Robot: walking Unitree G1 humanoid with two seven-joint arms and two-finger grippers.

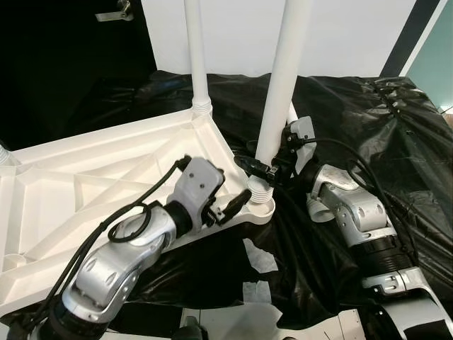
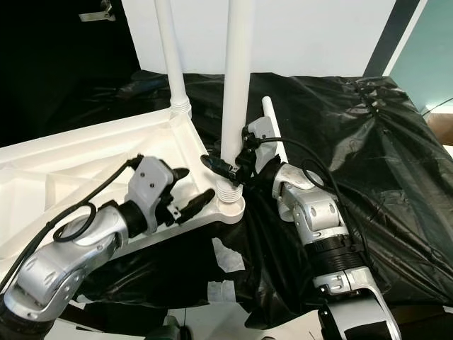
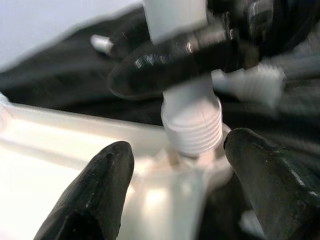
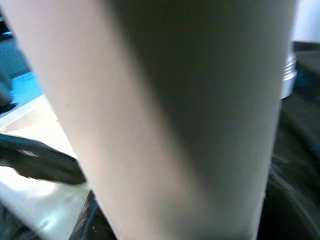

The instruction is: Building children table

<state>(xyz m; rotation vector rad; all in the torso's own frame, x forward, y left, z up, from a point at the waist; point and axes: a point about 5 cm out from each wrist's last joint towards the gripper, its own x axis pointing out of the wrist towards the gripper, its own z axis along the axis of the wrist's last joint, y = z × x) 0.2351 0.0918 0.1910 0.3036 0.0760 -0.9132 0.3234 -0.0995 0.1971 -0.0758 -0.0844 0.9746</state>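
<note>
A white plastic tabletop (image 1: 106,177) lies upside down on a black sheet. One white leg (image 1: 197,64) stands upright in its far corner. A second white leg (image 1: 283,78) stands with its threaded end (image 3: 194,125) in the near corner socket (image 1: 260,209). My right gripper (image 1: 267,170) is shut on this leg just above the thread, and the leg looms close in the right wrist view (image 4: 175,115). At that same corner my left gripper (image 2: 200,183) is open, with its fingers (image 3: 95,195) either side of the socket. A third leg (image 2: 271,120) lies behind on the sheet.
The crumpled black sheet (image 1: 368,127) covers the ground to the right and behind. White scraps (image 1: 258,258) lie on it near the front. A white wall (image 1: 340,35) rises behind, and the left side is dark.
</note>
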